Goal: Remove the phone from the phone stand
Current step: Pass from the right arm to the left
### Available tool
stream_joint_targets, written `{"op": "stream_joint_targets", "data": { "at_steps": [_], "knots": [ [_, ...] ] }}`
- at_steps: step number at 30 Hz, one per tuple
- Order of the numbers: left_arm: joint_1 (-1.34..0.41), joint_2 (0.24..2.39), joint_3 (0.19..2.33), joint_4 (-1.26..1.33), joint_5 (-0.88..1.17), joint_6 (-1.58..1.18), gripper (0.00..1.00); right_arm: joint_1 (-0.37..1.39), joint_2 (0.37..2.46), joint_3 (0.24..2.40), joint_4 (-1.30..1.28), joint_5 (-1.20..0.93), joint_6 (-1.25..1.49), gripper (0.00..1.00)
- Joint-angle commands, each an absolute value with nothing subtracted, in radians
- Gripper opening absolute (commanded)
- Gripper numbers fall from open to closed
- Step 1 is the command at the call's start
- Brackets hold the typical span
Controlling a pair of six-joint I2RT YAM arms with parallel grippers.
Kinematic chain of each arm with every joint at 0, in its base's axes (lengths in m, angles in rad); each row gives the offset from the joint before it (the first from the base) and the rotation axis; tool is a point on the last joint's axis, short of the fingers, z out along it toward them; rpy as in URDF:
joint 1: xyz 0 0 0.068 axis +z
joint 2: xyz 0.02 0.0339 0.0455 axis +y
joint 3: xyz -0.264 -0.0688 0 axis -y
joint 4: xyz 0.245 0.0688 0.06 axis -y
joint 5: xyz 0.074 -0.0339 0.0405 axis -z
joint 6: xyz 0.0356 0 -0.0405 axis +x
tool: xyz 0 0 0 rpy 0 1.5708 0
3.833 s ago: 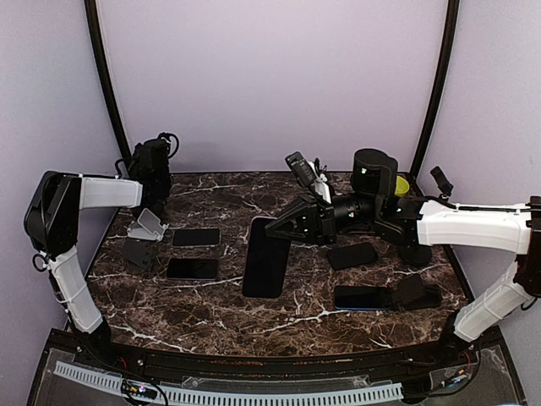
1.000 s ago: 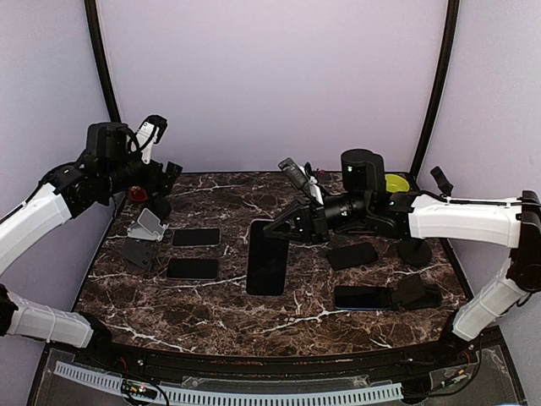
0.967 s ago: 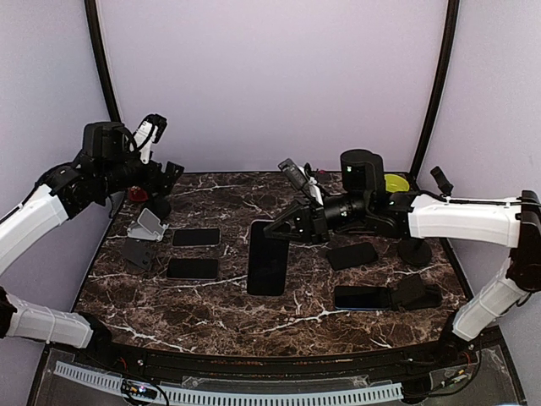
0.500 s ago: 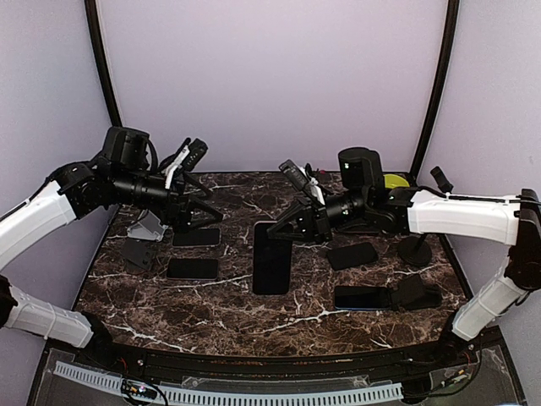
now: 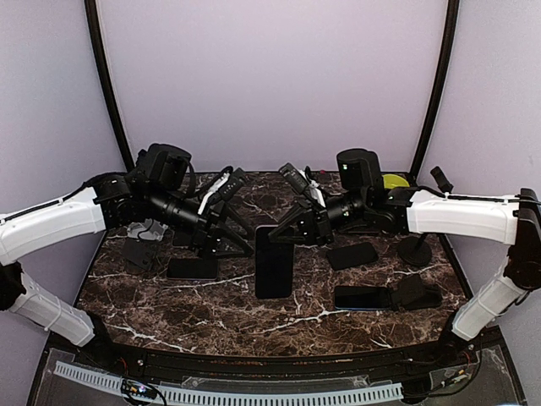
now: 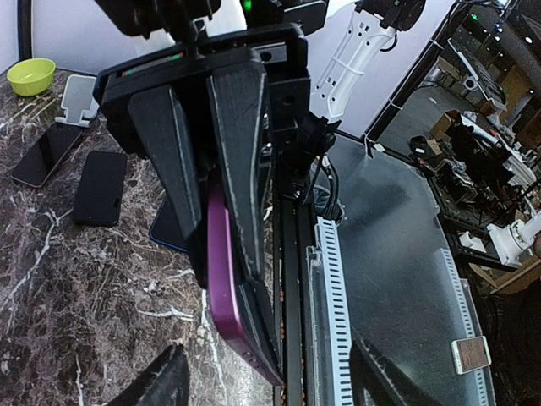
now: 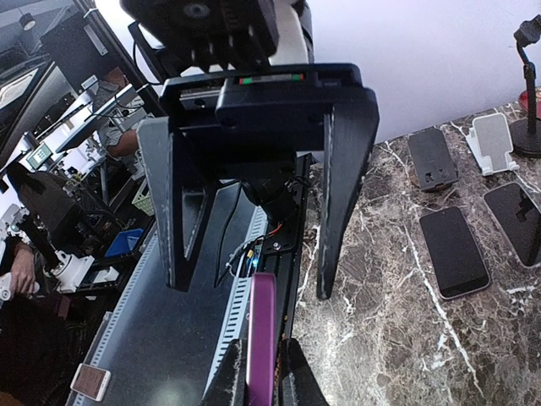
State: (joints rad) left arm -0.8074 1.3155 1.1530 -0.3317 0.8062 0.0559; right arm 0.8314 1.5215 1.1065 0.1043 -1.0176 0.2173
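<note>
Right tool (image 5: 281, 237): pressed together on the upper end of the phone (image 5: 275, 266), a large dark handset in a purple case. The right wrist view shows the case edge pinched between both fingers.

Phone position: centre of the worktop (image 5: 254, 326), long axis running front to back, upper end raised in the grip and lower end down toward the marble. Whether the lower end touches the surface cannot be told. It stands apart from every stand in view.

Left tool (image 5: 238, 249): spread, just left of the phone and facing it. In the left wrist view its fingertips (image 6: 165, 385) sit wide to either side of the phone's purple edge, with no contact visible.

Other items noted:
- white stand (image 5: 149, 227) at the left rear, partly hidden by the left arm
- small black stand (image 5: 135, 252) beside it
- flat phone (image 5: 193, 268) left of centre
- second flat phone (image 5: 352, 255) right of centre
- third flat phone (image 5: 362, 297) lying against a black stand (image 5: 417, 292) at the near right
- green bowl (image 5: 394, 181) at the right rear
</note>
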Motion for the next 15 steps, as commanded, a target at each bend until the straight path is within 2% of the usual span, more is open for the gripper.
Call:
{"op": "stream_joint_targets", "data": {
  "at_steps": [1, 5, 9, 15],
  "knots": [
    [-0.827, 1.335, 1.119, -0.243, 0.858, 0.001, 0.64, 0.825, 1.500, 1.134, 0.153, -1.047, 0.211, 0.00],
    [-0.861, 1.373, 1.112, -0.208, 0.867, -0.023, 0.56, 0.826, 1.495, 1.129, 0.155, -1.037, 0.208, 0.00],
    [-0.872, 1.398, 1.106, -0.170, 0.881, -0.049, 0.44, 0.826, 1.493, 1.127, 0.154, -1.032, 0.207, 0.00],
    [-0.874, 1.393, 1.074, -0.089, 0.906, -0.101, 0.13, 0.824, 1.486, 1.119, 0.144, -1.028, 0.195, 0.00]
  ]
}}
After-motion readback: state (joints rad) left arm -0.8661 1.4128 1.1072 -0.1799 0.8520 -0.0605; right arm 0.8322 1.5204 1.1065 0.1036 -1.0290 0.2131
